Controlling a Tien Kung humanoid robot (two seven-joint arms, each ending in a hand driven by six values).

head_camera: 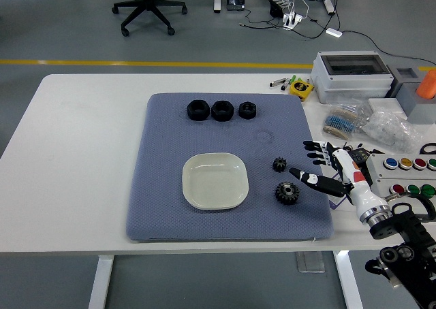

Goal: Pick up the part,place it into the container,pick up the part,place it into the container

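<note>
**A:** From the head view, where was the right hand (pixel 328 167)?

**B:** It came in from the lower right corner and hovered over the right edge of the blue-grey mat (pixel 170 207). Its fingers (pixel 315 148) were spread wide and straight, pointing left, with the thumb (pixel 306 177) stretched out below them. It held nothing.

**A:** And the parts?

**B:** Two black gears lay on the mat, just left of that hand. The small gear (pixel 279 164) sat a little above the large gear (pixel 287 192), the two close but apart. The thumb tip pointed to just right of the small gear; it was too high to touch either gear.

**A:** The container?

**B:** A pale square dish (pixel 214 180) with rounded corners stood near the mat's middle, left of both gears, with nothing in it.

**A:** Anything else on the mat?

**B:** Three black nuts (pixel 222 109) in a row near its far edge, well apart from the gears.

**A:** And off the mat?

**B:** At the table's right side stood a grey box (pixel 352 75), a yellow tape measure (pixel 299 88) just beside it, bags of small parts (pixel 381 126), and a panel of coloured buttons (pixel 405 173) behind the hand. The white table (pixel 82 152) was bare on the left. The left arm did not show.
</note>
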